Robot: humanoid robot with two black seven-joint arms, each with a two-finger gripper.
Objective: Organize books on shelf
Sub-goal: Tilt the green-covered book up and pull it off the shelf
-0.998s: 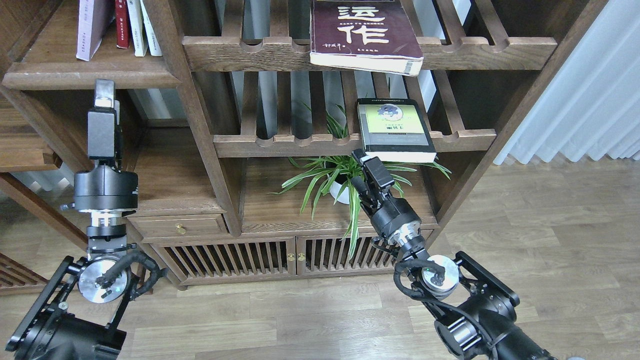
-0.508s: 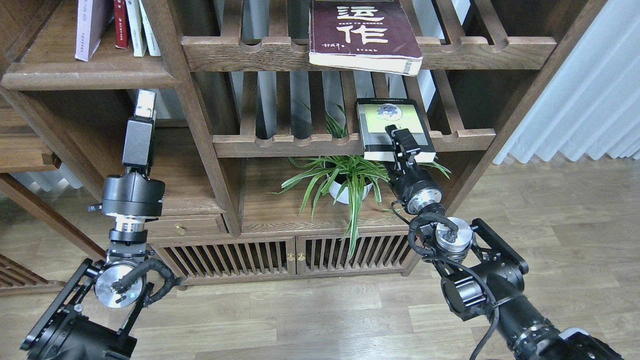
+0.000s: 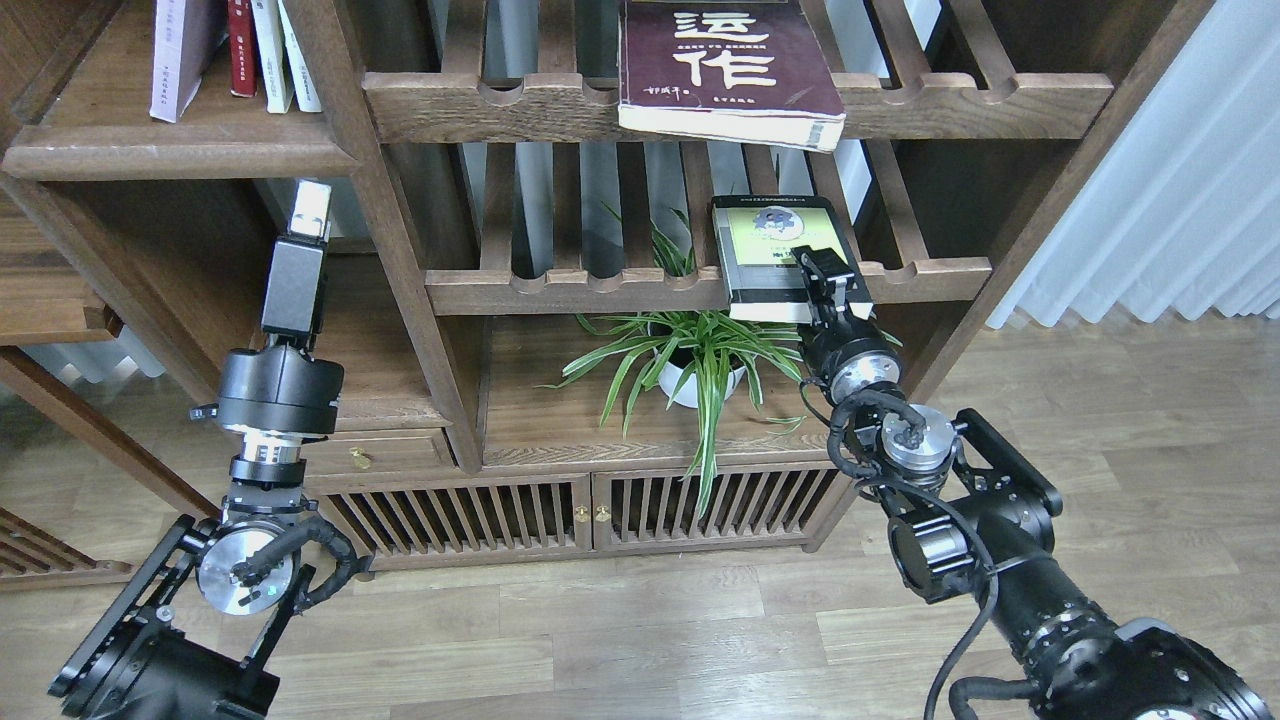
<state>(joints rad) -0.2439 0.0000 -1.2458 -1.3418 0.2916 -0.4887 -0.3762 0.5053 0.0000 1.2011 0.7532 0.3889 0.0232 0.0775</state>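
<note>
Yellow-green book (image 3: 775, 245) on slatted rack (image 3: 600, 290), right gripper (image 3: 830, 275) at its near edge, grip unclear

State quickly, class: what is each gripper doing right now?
Left gripper: raised below the plank shelf, holding nothing; open or closed cannot be told.
Right gripper: at the yellow-green book's front edge; grasp cannot be told.
</note>
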